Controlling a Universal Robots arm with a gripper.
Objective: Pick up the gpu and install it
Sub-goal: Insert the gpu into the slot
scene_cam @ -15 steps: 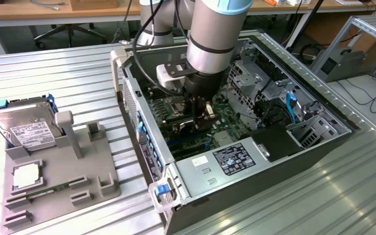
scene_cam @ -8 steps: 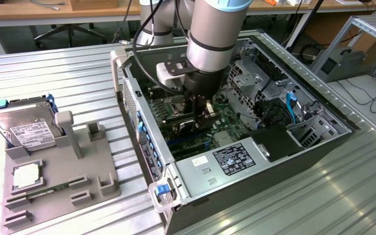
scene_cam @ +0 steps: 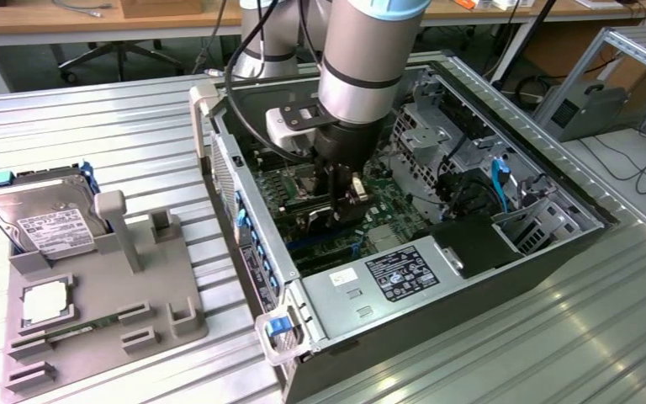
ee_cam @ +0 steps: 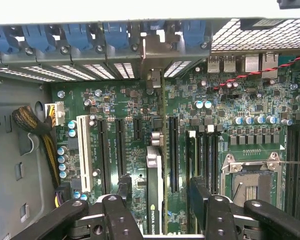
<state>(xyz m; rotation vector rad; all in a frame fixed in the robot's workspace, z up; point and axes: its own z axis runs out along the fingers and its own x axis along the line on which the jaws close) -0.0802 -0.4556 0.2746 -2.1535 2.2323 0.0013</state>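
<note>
While the gripper (ee_cam: pixel 161 192) hung wide open, holding nothing, the gpu (ee_cam: pixel 154 170) stood edge-on on the board (ee_cam: pixel 125 107) just below, between its jaws, long axis along the gap.

Computer case (scene_cam: pixel 413 337) on table (scene_cam: pixel 98 135), gripper (scene_cam: pixel 340 209) inside above motherboard (ee_cam: pixel 115 100), gpu (ee_cam: pixel 155 180) upright in slot between its parted fingers (ee_cam: pixel 122 190), hard drive (scene_cam: pixel 43 215) in rack (scene_cam: pixel 110 303) on the exterior view's left.
</note>
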